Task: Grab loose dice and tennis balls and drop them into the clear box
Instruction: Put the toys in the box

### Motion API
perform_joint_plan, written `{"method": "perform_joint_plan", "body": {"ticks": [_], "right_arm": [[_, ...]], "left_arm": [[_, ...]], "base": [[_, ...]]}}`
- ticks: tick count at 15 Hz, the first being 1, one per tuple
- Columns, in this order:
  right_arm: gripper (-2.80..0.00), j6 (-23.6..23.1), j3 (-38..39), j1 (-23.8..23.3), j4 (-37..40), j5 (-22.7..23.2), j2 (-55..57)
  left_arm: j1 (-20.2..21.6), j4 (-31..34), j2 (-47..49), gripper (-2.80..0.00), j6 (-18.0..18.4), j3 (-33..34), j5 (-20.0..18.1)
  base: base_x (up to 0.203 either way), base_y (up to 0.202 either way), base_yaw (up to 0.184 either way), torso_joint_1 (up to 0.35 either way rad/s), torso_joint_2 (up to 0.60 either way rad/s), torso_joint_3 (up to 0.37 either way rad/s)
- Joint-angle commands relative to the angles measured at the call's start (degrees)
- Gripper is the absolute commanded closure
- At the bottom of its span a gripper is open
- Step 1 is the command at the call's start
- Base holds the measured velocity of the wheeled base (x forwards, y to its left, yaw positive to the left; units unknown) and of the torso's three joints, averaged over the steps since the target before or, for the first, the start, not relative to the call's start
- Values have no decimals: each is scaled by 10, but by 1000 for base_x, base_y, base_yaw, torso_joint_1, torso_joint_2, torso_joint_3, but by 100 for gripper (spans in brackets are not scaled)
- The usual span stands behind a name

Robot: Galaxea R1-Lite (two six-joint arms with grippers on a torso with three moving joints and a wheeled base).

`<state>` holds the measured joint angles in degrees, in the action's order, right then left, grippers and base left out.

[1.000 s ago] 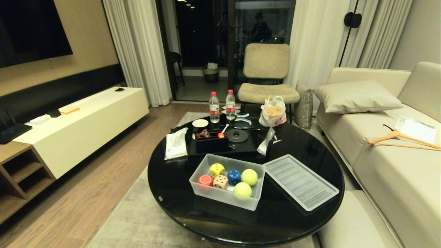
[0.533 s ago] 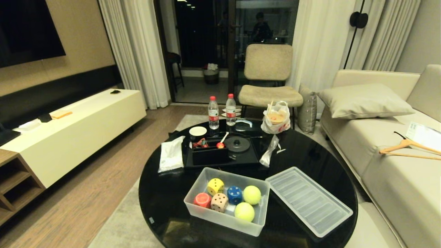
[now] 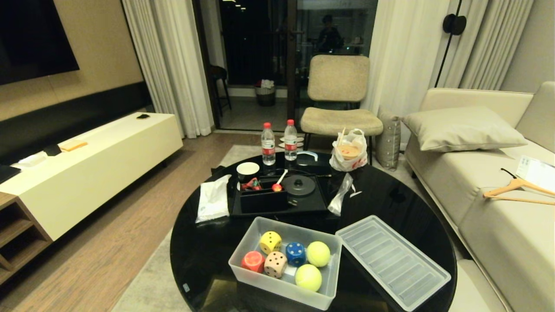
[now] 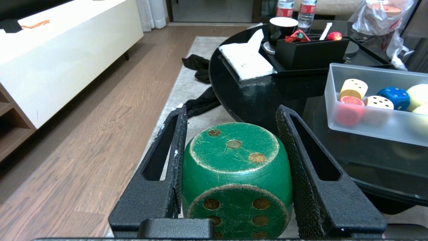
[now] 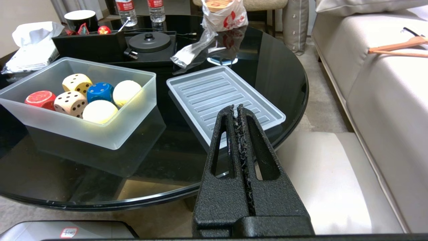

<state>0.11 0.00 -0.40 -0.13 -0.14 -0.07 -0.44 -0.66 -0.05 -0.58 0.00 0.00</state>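
**Desk:** What do the jaws have?

**Me:** My left gripper [image 4: 230, 167] is clamped on the green die [image 4: 235, 177], one finger on each flank. It's a cube, so no long axis; its three-pip face points up and the six-pip face looks back at the wrist camera. It hangs off the table's edge, above the rug [image 4: 200, 67]. My right gripper [image 5: 239, 112] is pressed closed and empty, beside the table's near rim.

**Desk:** And the box?

**Me:** The clear box [image 3: 243, 249] sits open on the black round table [image 3: 390, 195]. In it I count yellow [image 3: 270, 242], red [image 3: 253, 261], tan [image 3: 275, 264] and blue dice [image 3: 296, 253], plus two tennis balls [image 3: 318, 254] on the side nearer the lid [image 3: 392, 262], which lies flat just beside the box.

**Desk:** Anything in the way?

**Me:** Behind the box stands a black tray [image 3: 277, 203], a tissue pack [image 3: 213, 203] left of it, then two water bottles [image 3: 268, 144] and a plastic bag [image 3: 349, 151] farther back. Dark cloth [image 4: 200, 83] lies on the rug by the table.
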Motion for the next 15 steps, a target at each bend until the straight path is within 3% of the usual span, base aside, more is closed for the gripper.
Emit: {"method": "perform_joint_plan", "body": {"ticks": [1, 4, 6, 12, 15], "right_arm": [[0, 0, 0, 1, 0, 0, 1], [0, 0, 0, 0, 0, 1, 1], [0, 0, 0, 0, 0, 0, 1], [0, 0, 0, 0, 0, 1, 1], [0, 0, 0, 1, 0, 1, 1]], "left_arm": [[0, 0, 0, 0, 2, 1, 0], [0, 14, 10, 0, 9, -63, -5], [0, 33, 84, 0, 11, -136, -24], [-15, 13, 478, 0, -1, -442, -77], [-72, 10, 650, 0, -4, -586, -97]], "base": [[0, 0, 0, 0, 0, 0], [0, 0, 0, 0, 0, 0], [0, 0, 0, 0, 0, 0], [0, 0, 0, 0, 0, 0], [0, 0, 0, 0, 0, 0]]}}
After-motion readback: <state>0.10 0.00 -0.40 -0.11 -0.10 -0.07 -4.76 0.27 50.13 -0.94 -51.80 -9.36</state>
